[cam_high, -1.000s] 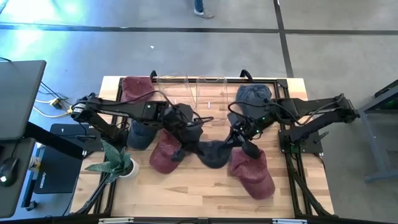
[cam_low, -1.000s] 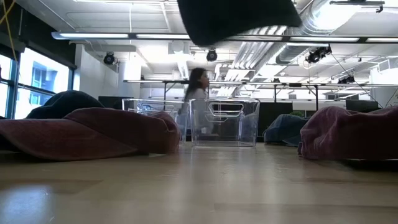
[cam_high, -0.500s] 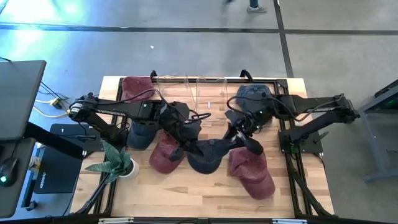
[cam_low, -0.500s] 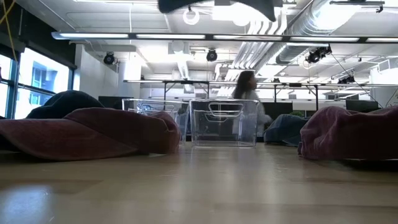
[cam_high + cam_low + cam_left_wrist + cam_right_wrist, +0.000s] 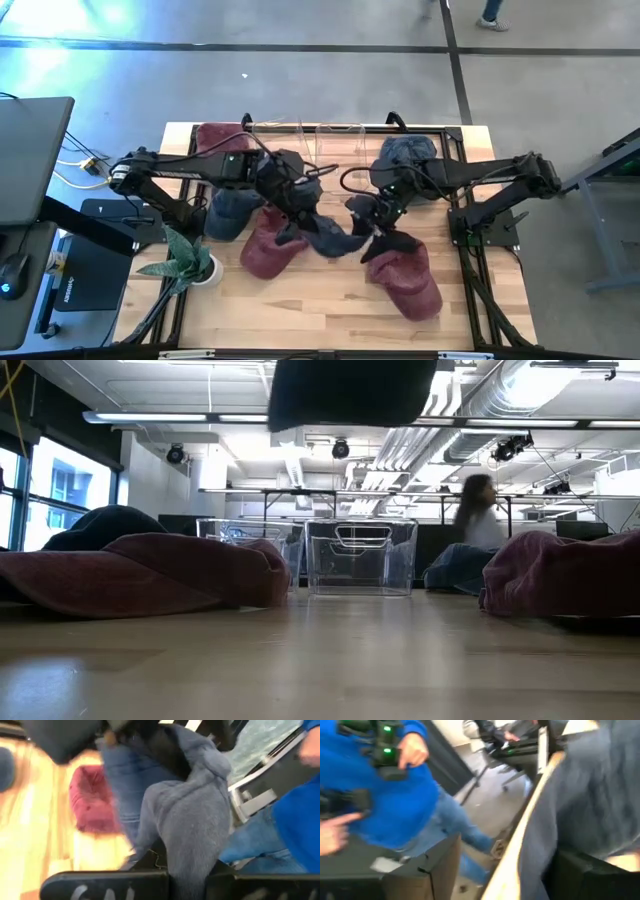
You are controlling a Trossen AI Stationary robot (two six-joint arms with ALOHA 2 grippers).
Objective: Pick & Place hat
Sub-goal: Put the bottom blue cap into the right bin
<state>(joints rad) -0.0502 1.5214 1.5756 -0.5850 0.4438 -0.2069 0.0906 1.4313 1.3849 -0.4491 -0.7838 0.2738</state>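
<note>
Together, the 2 grippers handle 1 dark blue-grey fabric cap [image 5: 325,236]: the left gripper [image 5: 291,226] grasps one edge, the right gripper [image 5: 375,226], still partly open, is closing near the other, with the cap aloft over the wooden table [image 5: 330,305], between 2 maroon caps [image 5: 268,248] and before the clear plastic bin [image 5: 361,555].

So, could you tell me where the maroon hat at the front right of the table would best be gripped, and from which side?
Probably from above, at the raised crown. The maroon hat lies slumped on the table with soft folds a gripper could pinch. Its front end is open; the right gripper and left gripper, both busy with the dark blue hat, crowd the rear end.
</note>
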